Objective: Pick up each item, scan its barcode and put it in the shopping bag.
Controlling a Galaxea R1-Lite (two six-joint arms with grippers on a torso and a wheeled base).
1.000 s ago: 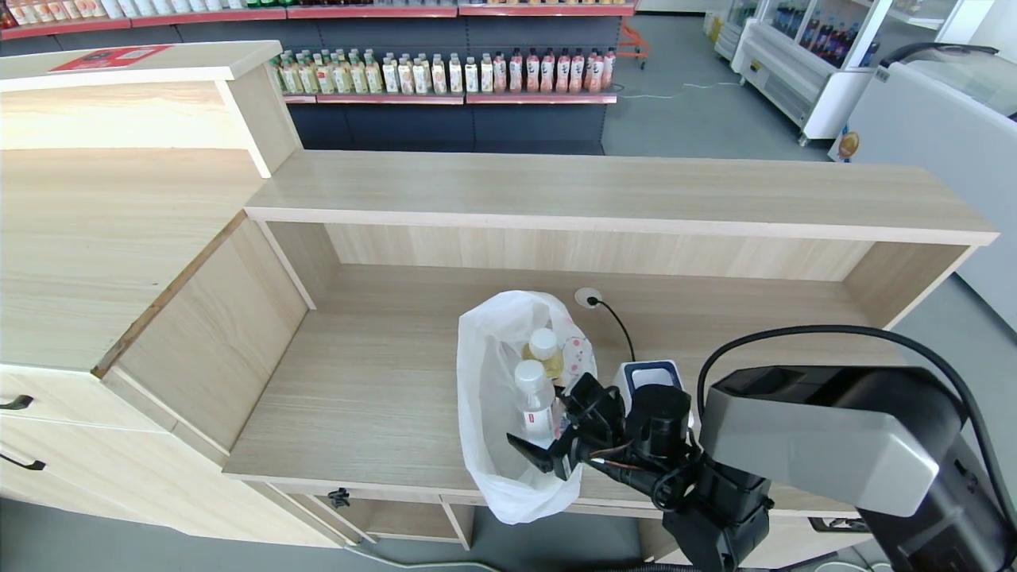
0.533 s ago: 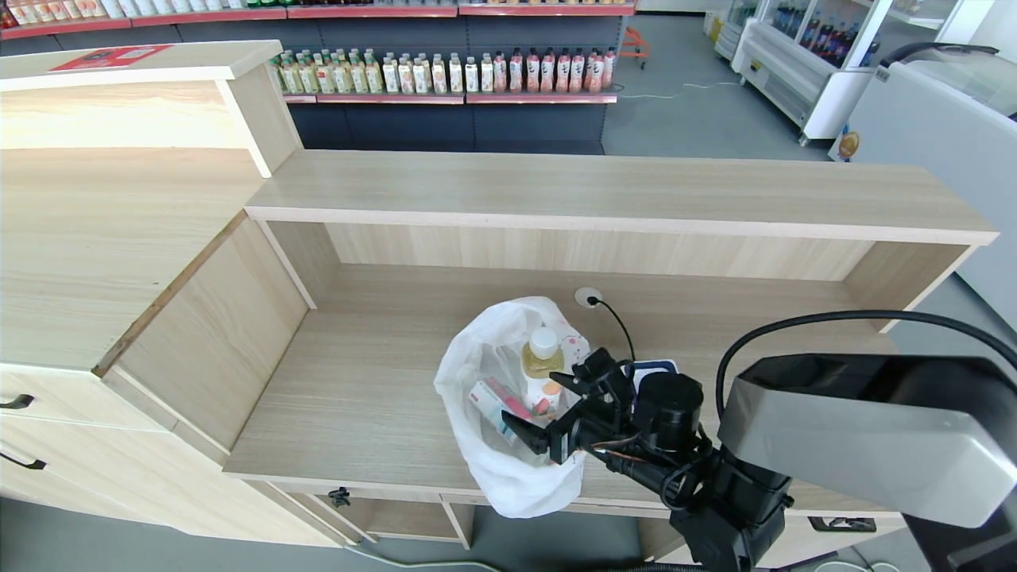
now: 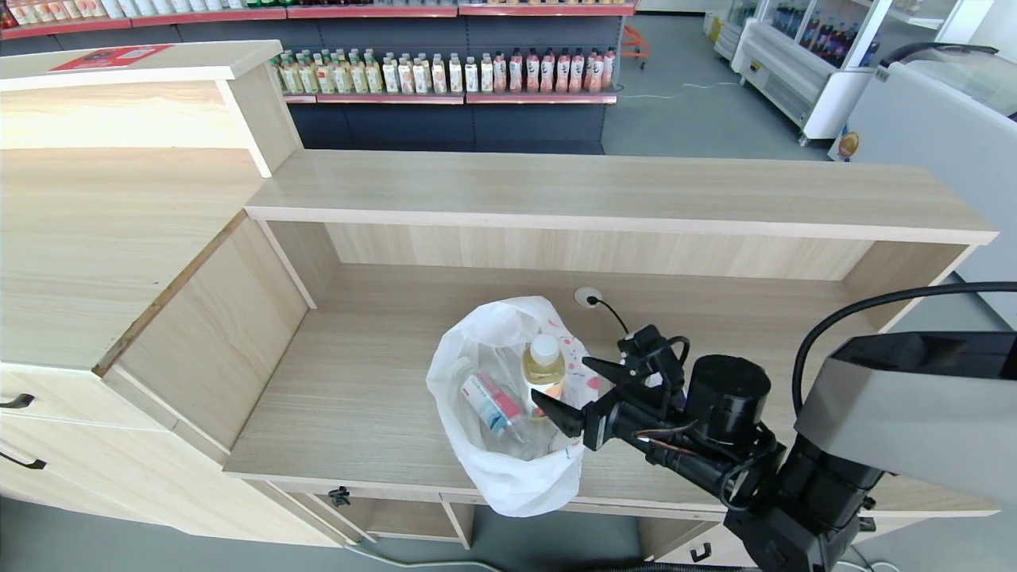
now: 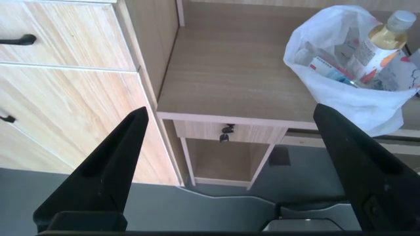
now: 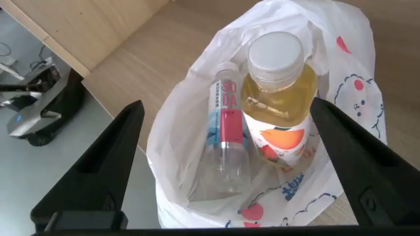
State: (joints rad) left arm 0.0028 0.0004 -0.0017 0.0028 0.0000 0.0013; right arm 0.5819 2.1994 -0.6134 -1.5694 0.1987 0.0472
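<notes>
1. Wooden checkout counter (image 3: 373, 373) across the middle of the head frame; drink shelves (image 3: 445, 73) along the top edge.
2. Shopping bag (image 3: 477, 445), lower centre, stands at the counter's front edge. It holds a yellow-drink bottle (image 3: 544, 365) and a clear bottle (image 3: 493, 401) lying beside it.
3. Right gripper (image 3: 568, 383), just right of the bag mouth: jaws spread, grasping nothing.
4. Left gripper (image 4: 231, 111): jaws spread wide, nothing between them, held well above counter-top height.
5. Progress, as I judge it: both bottles I can see are bagged, so the work looks at or near its end.
6. Right wrist view adds the clear bottle's red-and-blue label (image 5: 226, 115) and the white cap (image 5: 275, 52).
7. Left wrist view adds the drawer handles (image 4: 16, 40) and the bag sagging over the counter edge.
8. Head view adds the black cable (image 3: 616, 318).
</notes>
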